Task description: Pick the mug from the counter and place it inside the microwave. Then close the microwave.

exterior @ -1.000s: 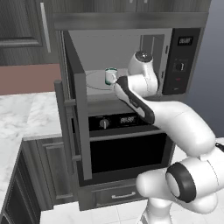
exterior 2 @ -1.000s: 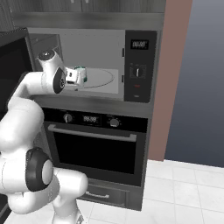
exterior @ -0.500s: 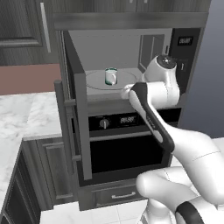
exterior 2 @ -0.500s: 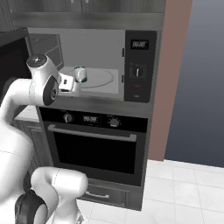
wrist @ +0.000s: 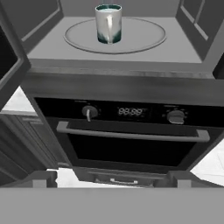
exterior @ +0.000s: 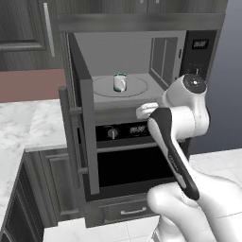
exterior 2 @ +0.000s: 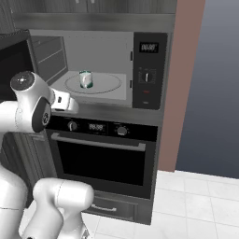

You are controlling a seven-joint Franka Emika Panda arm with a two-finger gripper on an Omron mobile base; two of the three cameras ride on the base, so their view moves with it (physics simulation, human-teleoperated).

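Observation:
The mug [exterior: 120, 82] [exterior 2: 85, 79] [wrist: 108, 23] stands upright on the round turntable [wrist: 140, 37] inside the microwave [exterior: 142, 61] [exterior 2: 116, 56], with nothing holding it. The microwave door [exterior: 87, 137] [exterior 2: 14, 60] is swung wide open to the left. My gripper [exterior: 142, 111] [exterior 2: 70, 103] [wrist: 112, 179] is outside the cavity, in front of its lower lip and below the mug. It is open and empty, its fingertips [wrist: 43, 179] far apart. The marble counter [exterior: 28, 127] lies to the left.
Under the microwave is an oven [exterior: 127, 160] [exterior 2: 100, 158] [wrist: 131, 148] with knobs and a horizontal handle. The microwave control panel [exterior 2: 148, 70] is on the right. The open door's bar handle [exterior: 64, 127] juts toward me on the left. White floor tiles [exterior 2: 196, 205] lie to the right.
My hand has drawn back out of the microwave and dropped below its lip. The mug stays alone on the turntable.

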